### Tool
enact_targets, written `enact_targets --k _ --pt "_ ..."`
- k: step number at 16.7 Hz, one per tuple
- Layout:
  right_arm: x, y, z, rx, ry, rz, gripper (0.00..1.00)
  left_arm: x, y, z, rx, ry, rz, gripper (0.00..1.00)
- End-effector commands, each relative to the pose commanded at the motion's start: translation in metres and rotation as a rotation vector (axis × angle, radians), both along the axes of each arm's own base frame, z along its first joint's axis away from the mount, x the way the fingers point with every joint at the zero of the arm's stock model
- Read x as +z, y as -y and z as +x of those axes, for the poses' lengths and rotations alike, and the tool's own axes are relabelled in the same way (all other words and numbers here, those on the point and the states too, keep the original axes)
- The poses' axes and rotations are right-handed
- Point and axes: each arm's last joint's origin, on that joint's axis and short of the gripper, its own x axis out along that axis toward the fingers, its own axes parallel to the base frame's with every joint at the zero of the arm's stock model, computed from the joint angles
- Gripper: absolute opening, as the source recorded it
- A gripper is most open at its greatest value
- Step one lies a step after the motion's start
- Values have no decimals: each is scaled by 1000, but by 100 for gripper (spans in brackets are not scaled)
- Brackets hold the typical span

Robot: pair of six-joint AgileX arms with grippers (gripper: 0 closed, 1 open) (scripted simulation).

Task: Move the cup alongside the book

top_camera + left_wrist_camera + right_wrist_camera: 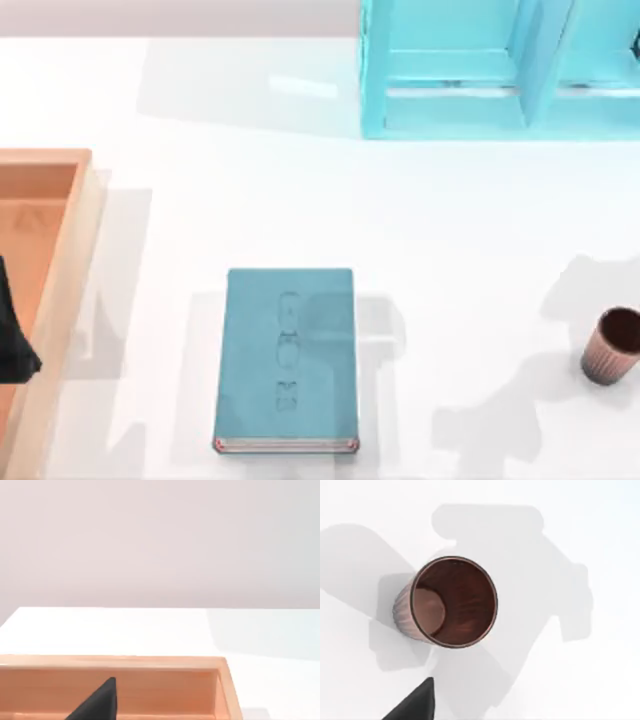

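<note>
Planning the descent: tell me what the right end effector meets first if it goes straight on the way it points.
Probably the cup, upright on the table: the right wrist view looks almost straight into its open mouth. Depth is unclear.

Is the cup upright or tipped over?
Upright. The cup stands on its base on the table, rim up; the right wrist view looks down into its empty inside.

a light-blue shelf unit point(500, 70) stands at the far right of the white table point(200, 200), its open compartments split by a divider; a shallow wooden tray point(60, 300) with pale raised walls lies along the left edge
</note>
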Motion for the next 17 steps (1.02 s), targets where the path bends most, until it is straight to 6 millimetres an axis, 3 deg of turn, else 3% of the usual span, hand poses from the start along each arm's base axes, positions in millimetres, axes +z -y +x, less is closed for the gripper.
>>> enact_targets --k 4,9,17 --pt "9 -19 41 294 -314 -183 100 0 0 0 0 0 0 100" --pt "12 -40 80 581 -545 -296 100 0 0 0 0 0 0 100" --pt "11 -44 88 641 -586 -314 100 0 0 0 0 0 0 100"
